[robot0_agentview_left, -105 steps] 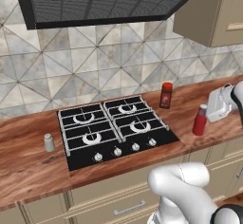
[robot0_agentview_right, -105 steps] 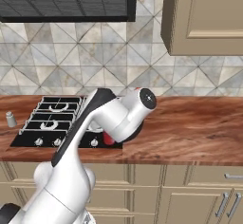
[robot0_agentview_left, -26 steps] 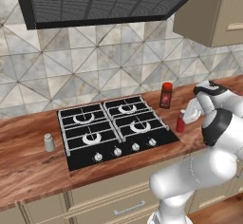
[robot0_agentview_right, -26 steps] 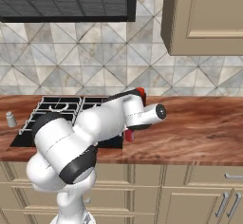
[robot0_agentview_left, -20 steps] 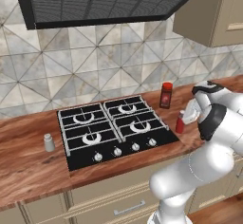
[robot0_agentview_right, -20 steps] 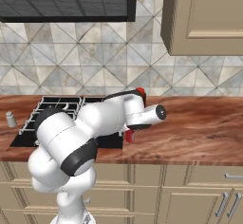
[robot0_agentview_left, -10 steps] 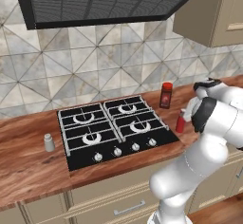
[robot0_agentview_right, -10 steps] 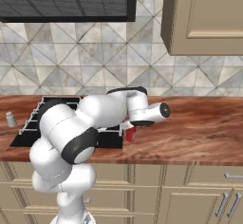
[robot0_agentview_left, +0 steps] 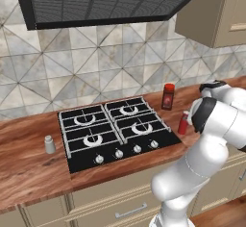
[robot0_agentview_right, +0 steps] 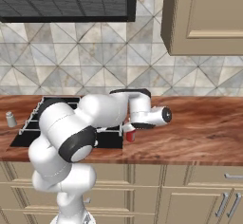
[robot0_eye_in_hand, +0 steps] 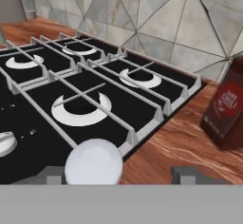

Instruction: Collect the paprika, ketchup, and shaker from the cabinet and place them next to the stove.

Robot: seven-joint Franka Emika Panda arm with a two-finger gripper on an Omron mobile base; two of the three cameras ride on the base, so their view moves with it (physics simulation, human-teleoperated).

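Standing upright on the wooden surface (robot0_agentview_left: 29,173), the ketchup (robot0_agentview_left: 183,122) sat just right of the stove (robot0_agentview_left: 115,132), with the paprika (robot0_agentview_left: 168,96) behind it. We saw our claw (robot0_eye_in_hand: 116,174) spread apart, holding nothing. The shaker (robot0_agentview_left: 49,144) stood left of the stove.
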